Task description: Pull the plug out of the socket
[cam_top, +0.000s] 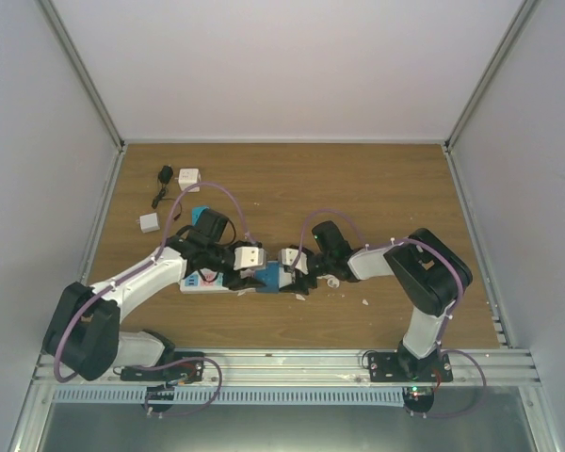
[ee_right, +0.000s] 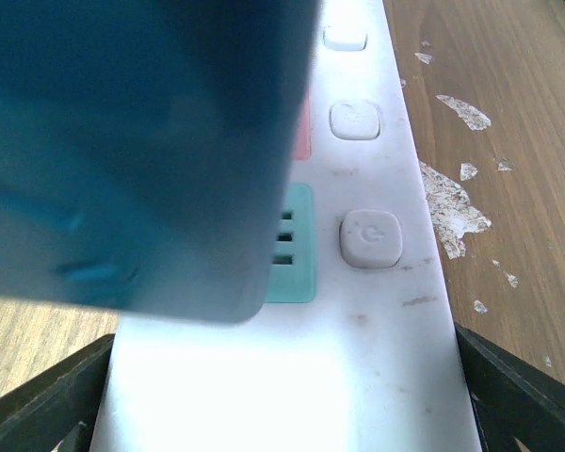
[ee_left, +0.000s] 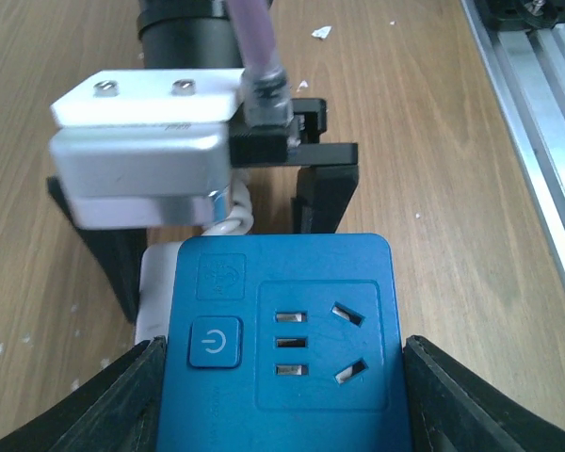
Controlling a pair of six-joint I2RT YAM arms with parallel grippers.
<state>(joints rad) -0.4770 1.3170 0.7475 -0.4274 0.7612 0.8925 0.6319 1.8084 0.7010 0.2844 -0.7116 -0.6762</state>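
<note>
One plug [cam_top: 269, 276], perhaps seated, on socket [cam_top: 200, 282] | flecked wood table [cam_top: 358, 188] | pale walls [cam_top: 264, 66]

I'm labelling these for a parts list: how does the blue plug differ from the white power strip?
The plug is blue and squarish, while the power strip is white and long. The plug has one power button and one group of slots on its face. The power strip shows a row of several buttons beside coloured squares. Both have rounded push buttons and socket slots.
</note>
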